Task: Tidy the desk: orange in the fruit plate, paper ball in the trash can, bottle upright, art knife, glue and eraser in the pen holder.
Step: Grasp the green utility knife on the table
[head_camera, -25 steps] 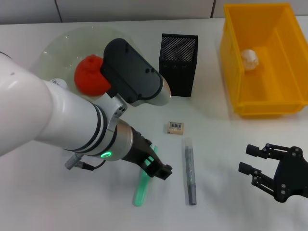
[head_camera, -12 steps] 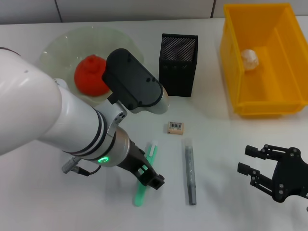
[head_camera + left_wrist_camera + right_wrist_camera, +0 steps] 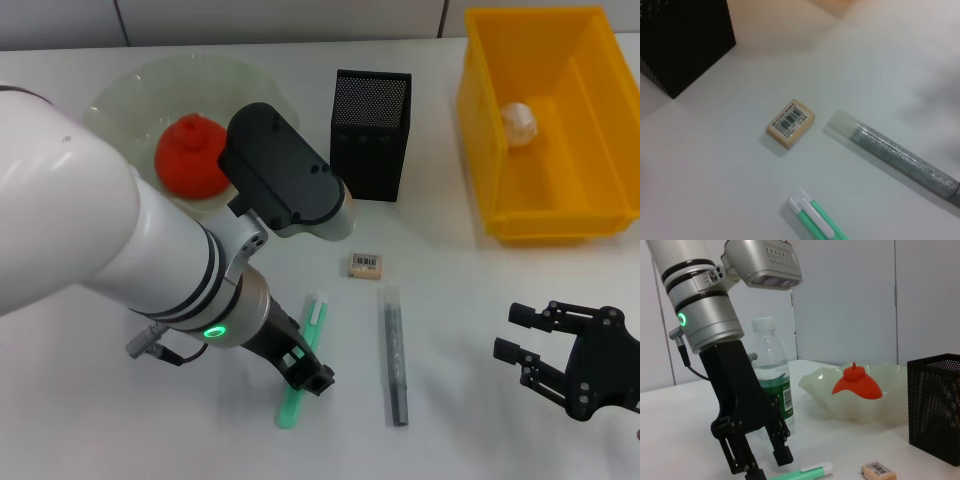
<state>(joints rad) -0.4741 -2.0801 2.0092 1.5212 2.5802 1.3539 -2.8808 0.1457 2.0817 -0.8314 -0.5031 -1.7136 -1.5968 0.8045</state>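
The green and white art knife [image 3: 302, 365] lies flat on the desk, and my left gripper [image 3: 308, 372] hangs open just above its middle; the right wrist view shows the left gripper [image 3: 765, 462] with its fingers apart over the knife [image 3: 805, 472]. The grey glitter glue tube [image 3: 394, 355] and the eraser [image 3: 365, 264] lie beside it. The black mesh pen holder [image 3: 370, 135] stands behind them. The orange [image 3: 190, 155] sits in the fruit plate [image 3: 120, 100]. The paper ball [image 3: 518, 120] is in the yellow trash can [image 3: 550, 210]. The bottle [image 3: 771, 375] stands upright. My right gripper [image 3: 520, 333] rests open at the front right.
My left arm's white body covers the desk's middle left in the head view and hides the bottle there. In the left wrist view the eraser [image 3: 790, 123], glue [image 3: 900, 155], knife tip [image 3: 812, 220] and pen holder corner [image 3: 680, 40] show.
My left gripper has slid a little along the art knife toward the desk's front and left. The knife and the right arm have not moved.
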